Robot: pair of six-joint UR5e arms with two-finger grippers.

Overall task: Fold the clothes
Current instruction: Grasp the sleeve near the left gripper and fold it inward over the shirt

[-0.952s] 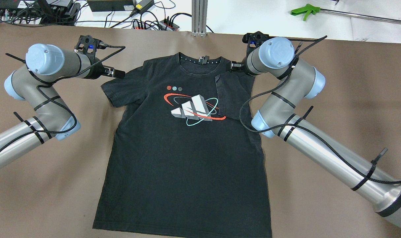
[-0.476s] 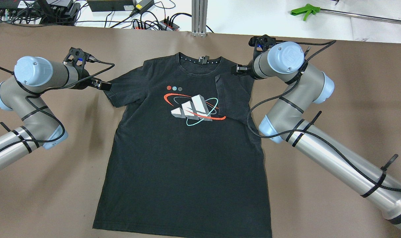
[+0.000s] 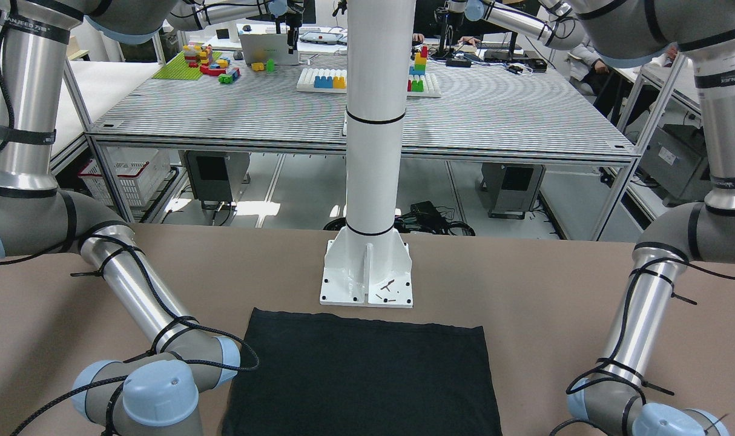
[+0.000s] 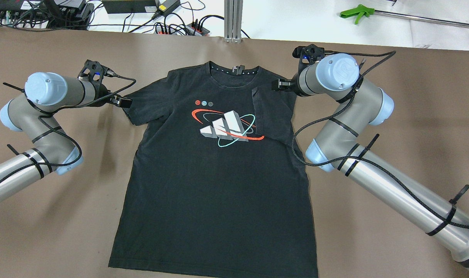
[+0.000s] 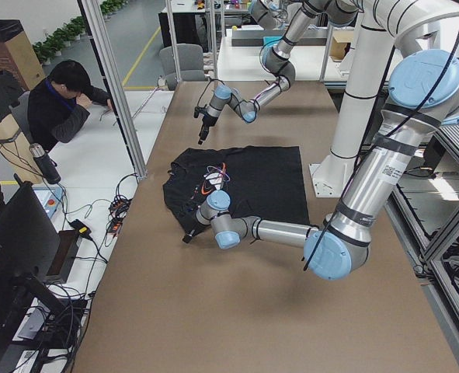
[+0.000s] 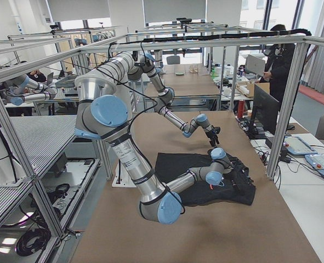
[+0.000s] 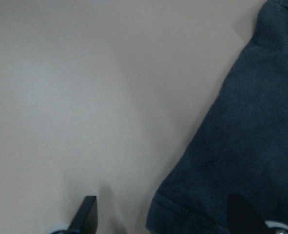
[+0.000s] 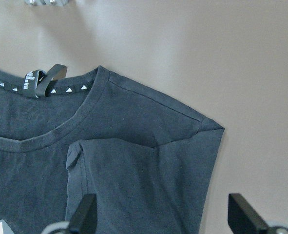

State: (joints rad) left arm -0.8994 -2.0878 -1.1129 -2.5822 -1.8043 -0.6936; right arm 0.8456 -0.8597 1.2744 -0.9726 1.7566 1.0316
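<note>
A black T-shirt [image 4: 215,181] with a red and white print lies flat on the brown table, collar at the far side. Its right sleeve [image 4: 271,114] is folded inward over the chest; it also shows in the right wrist view [image 8: 134,180]. Its left sleeve [image 4: 141,102] lies spread out. My left gripper [image 4: 122,102] is open at that sleeve's outer hem; in the left wrist view [image 7: 161,219] its fingers straddle the hem corner [image 7: 182,214]. My right gripper [image 4: 277,84] is open and empty just above the folded sleeve [image 8: 163,219].
Cables and power strips [image 4: 172,23] lie along the far table edge beside an aluminium post [image 4: 233,19]. A green-handled tool [image 4: 356,13] lies on the white surface beyond. The white base column [image 3: 373,151] stands behind the shirt's hem. A person [image 5: 66,101] sits beside the table.
My left gripper moved slightly outward and down at the left sleeve's hem. My right gripper shifted slightly right and toward the near side. The shirt has not moved.
</note>
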